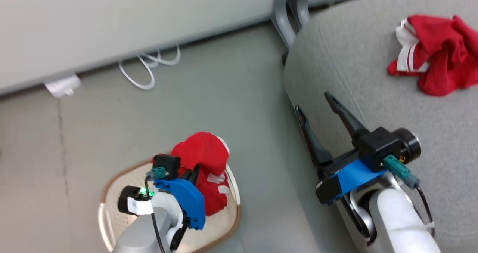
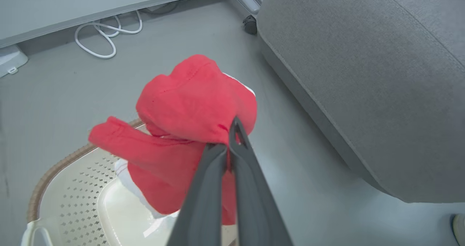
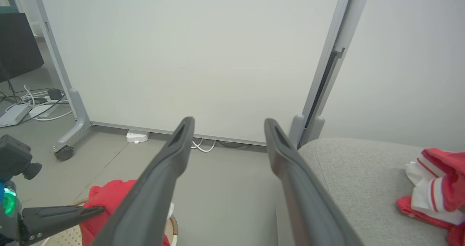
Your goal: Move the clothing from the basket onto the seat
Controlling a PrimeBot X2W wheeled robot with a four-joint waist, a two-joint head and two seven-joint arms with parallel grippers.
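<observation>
Grey floor (image 2: 54, 93) below, left jaws are clamped on a bunched fold of the soft, surely light garment (image 2: 189, 104) over the basket (image 2: 65, 188), near the seat (image 2: 363, 75); right jaws gape empty.

The left tool (image 2: 228, 138) is pinching a red garment (image 2: 189, 104) that is hanging over the basket (image 2: 69, 206), near the grey seat (image 2: 363, 75).

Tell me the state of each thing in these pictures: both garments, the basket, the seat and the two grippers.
Left gripper: shut on the first garment.
Right gripper: open, holding nothing, by the edge of the seat.
First garment: bunched, hanging over the basket.
Second garment: crumpled, lying on the seat.
Basket: upright on the floor.
Seat: bears the second garment.
</observation>
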